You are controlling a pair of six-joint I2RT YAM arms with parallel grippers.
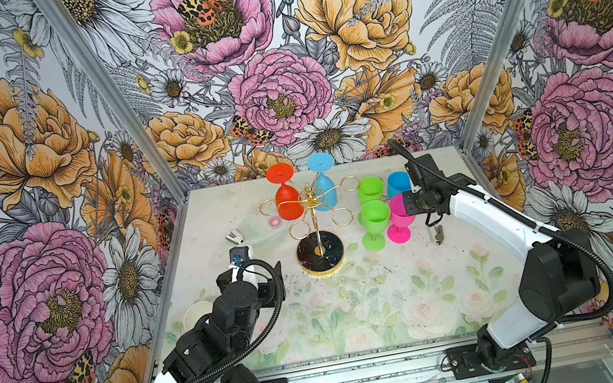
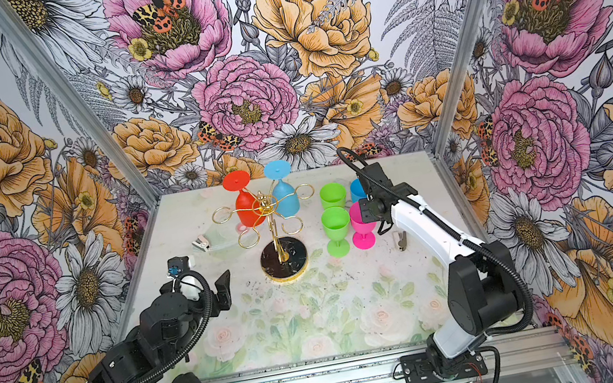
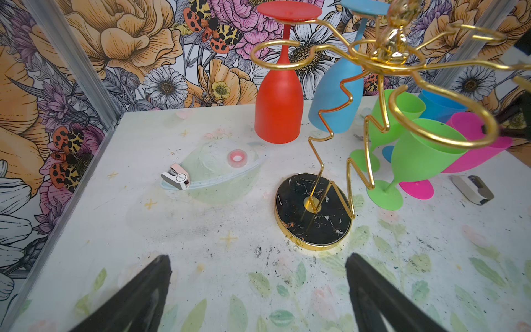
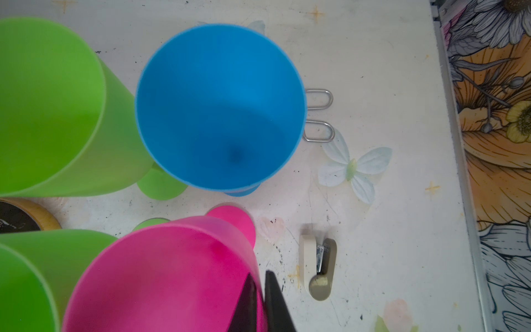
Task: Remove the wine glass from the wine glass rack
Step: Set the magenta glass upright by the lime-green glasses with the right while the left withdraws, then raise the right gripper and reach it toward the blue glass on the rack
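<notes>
The gold wire wine glass rack (image 1: 314,216) stands mid-table on its round black base (image 3: 313,211). A red wine glass (image 1: 288,200) and a blue wine glass (image 1: 325,193) hang upside down from its far loops. Right of the rack, a pink wine glass (image 1: 400,219) stands upright on the table. My right gripper (image 4: 260,299) is shut on its rim, one finger inside the bowl and one outside. My left gripper (image 3: 258,290) hovers high in front of the rack base, wide open, with nothing between its fingers (image 3: 138,299).
Two green glasses (image 1: 375,216) and a blue glass (image 1: 398,183) stand next to the pink one. A stapler (image 3: 175,179), a tape roll (image 3: 237,157) and a clear dish lie left of the rack. A second stapler (image 4: 317,266) and two wire clips (image 4: 319,99) lie at the right.
</notes>
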